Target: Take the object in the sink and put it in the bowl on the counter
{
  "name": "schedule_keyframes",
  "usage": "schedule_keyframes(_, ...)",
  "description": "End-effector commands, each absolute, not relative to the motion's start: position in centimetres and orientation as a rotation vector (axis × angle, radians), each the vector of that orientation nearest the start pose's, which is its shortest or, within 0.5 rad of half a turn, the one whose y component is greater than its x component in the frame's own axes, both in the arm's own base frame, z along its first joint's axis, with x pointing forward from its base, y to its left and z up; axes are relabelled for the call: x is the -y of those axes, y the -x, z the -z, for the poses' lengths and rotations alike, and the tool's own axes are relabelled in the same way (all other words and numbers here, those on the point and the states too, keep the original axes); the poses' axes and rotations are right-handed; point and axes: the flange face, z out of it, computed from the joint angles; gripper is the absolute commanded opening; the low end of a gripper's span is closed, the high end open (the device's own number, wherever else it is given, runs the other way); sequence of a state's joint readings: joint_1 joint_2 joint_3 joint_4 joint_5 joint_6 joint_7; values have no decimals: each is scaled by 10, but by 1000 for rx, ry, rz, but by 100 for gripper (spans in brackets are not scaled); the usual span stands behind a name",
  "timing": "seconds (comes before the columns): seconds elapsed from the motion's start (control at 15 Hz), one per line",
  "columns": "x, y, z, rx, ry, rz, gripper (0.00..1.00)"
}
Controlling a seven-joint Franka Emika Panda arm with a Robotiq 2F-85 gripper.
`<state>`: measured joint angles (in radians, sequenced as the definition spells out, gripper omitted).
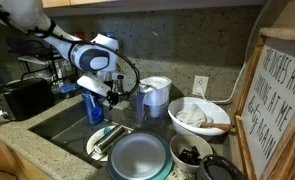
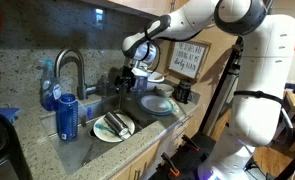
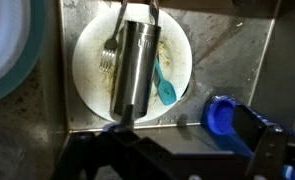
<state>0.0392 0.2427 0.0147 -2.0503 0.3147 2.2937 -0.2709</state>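
The silver tumbler [image 3: 135,62] lies on its side on a white plate [image 3: 177,45] in the dark sink [image 1: 59,120], with a fork and a teal spoon beside it. It also shows in both exterior views [image 1: 109,137] [image 2: 115,123]. The teal-rimmed bowl [image 1: 139,156] [image 2: 157,103] stands on the granite counter [image 1: 27,150] right next to the sink; its rim shows in the wrist view [image 3: 17,60]. My gripper [image 1: 111,97] [image 2: 125,80] [image 3: 187,128] hangs open and empty above the sink, apart from the tumbler.
A blue water bottle [image 1: 90,105] [image 2: 67,116] [image 3: 222,113] stands close to the gripper. The chrome faucet [image 2: 71,68], a clear pitcher [image 1: 155,95], a white bowl [image 1: 199,116], a small dark-filled bowl [image 1: 191,156] and a framed sign [image 1: 282,100] crowd the counter.
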Motion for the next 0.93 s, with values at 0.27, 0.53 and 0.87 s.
schedule_keyframes(0.27, -44, -622, -260, 188, 2869, -38, 100)
schedule_keyframes(0.53, -53, -644, -237, 178, 2864, -65, 100)
schedule_keyframes(0.87, -60, -656, -214, 136, 2905, -108, 100)
